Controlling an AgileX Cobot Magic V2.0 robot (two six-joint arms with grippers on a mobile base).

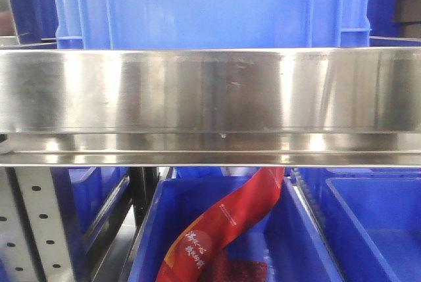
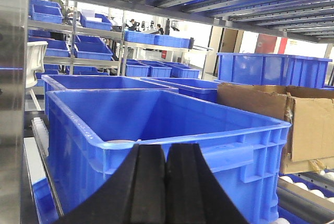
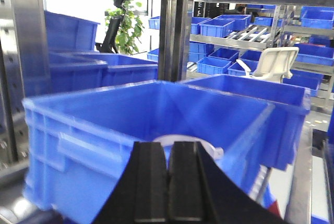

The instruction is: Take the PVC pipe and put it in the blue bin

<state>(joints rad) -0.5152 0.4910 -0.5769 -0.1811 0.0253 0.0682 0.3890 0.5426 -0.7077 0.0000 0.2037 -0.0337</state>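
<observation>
- Left gripper (image 2: 166, 182) and right gripper (image 3: 169, 182): fingers pressed together, holding nothing.
- Pale pipe (image 3: 180, 141) apparently lies in the bin (image 3: 68, 145); grabbing seems not yet begun.

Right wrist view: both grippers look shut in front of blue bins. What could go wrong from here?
The right gripper is shut and empty, so it must open before reaching the white pipe piece in the blue bin; the near wall could catch it. The left gripper sits similarly close to its bin rim. The front camera is mostly blocked by a steel shelf rail.
</observation>
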